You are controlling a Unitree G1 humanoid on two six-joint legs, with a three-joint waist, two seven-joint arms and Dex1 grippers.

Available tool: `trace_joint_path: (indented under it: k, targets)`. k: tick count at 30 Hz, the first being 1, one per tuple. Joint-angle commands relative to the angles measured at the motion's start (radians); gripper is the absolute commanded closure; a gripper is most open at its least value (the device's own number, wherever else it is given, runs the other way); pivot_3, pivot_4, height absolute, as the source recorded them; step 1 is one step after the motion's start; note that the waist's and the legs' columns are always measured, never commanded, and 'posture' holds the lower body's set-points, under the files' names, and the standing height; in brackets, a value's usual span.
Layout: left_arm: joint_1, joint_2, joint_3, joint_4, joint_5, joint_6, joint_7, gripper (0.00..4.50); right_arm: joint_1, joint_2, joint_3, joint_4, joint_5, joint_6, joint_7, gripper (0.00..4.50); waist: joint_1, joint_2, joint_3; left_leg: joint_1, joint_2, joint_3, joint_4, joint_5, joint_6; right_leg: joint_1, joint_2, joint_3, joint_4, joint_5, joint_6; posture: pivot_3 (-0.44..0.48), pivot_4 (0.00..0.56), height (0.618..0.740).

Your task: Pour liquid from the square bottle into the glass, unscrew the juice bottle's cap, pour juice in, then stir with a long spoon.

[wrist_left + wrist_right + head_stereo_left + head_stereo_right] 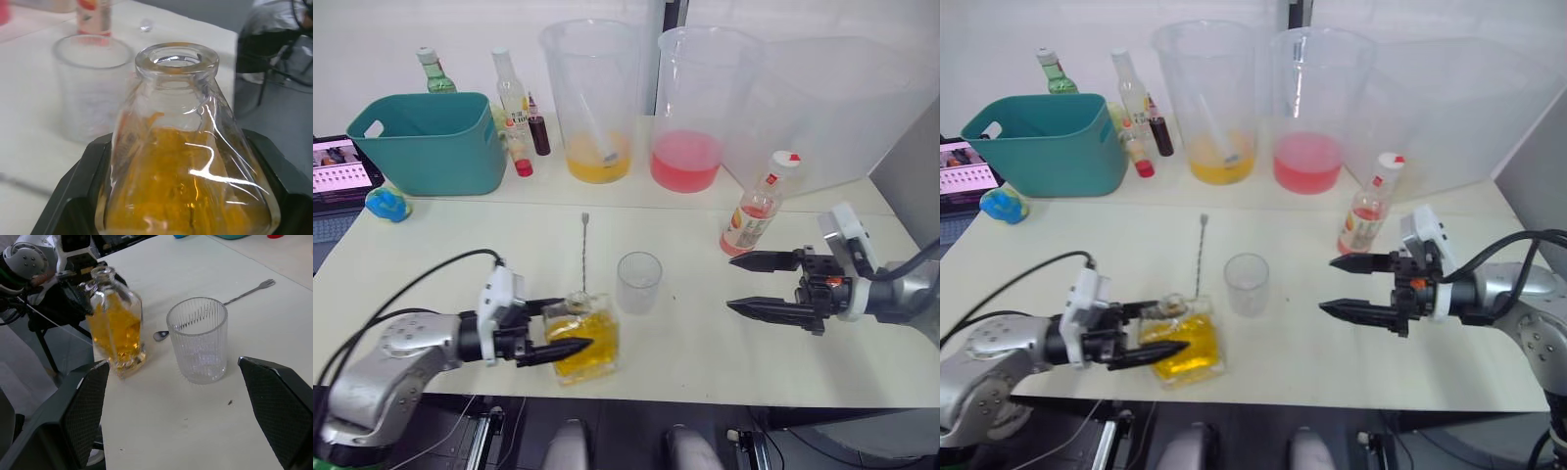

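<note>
A: Square bottle (580,338) near table's front edge, left gripper (551,330) fingers clamped on its sides. No stopper in the neck; tip too early and it spills.

B: Glass (638,282) just beside. Right gripper (756,283) fingers apart, empty. Long spoon (583,252) behind; might get knocked.

Left hand (560,327) reaches in from the left, fingers closed around the square bottle (582,340). Right hand (744,284) hovers spread wide, empty.
</note>
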Motion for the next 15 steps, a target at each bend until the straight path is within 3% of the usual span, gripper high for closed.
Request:
trace_joint_path:
  k: [1, 6, 11, 15]
  targets:
    - [-0.037, 0.021, 0.131, -0.036, -0.098, 0.020, 0.035, 1.71, -0.043, 0.026, 0.021, 0.025, -0.036, -0.050, 0.024, 0.06, 0.003, 0.000, 0.000, -0.001, 0.000, 0.000, 0.000, 0.000, 0.000, -0.001, 0.000, 0.000, 0.000, 0.000, 0.000, 0.000, 0.150, 0.728]
    - [-0.117, 0.042, 0.171, 0.040, -0.052, 0.007, 0.073, 1.71, -0.069, 0.071, 0.053, 0.047, -0.071, -0.073, 0.046, 0.06, 0.008, -0.001, 0.001, -0.005, -0.001, 0.000, 0.002, 0.001, -0.001, -0.008, -0.001, 0.000, 0.007, 0.000, 0.000, 0.000, 0.150, 0.728]
    - [-0.248, 0.016, 0.110, 0.121, 0.056, -0.055, 0.147, 1.71, -0.067, 0.095, 0.046, 0.037, -0.078, -0.072, 0.034, 0.06, 0.008, -0.002, 0.001, -0.005, -0.001, 0.000, 0.001, 0.001, -0.001, -0.009, 0.000, 0.000, 0.008, 0.000, 0.000, 0.000, 0.150, 0.728]
    - [-0.382, -0.020, -0.018, 0.149, 0.134, -0.025, 0.217, 1.71, -0.037, 0.114, 0.018, 0.002, -0.086, -0.076, -0.020, 0.06, 0.018, -0.004, 0.002, -0.006, -0.001, 0.000, 0.002, 0.001, -0.001, -0.009, -0.001, 0.000, 0.009, 0.000, 0.000, 0.000, 0.150, 0.728]
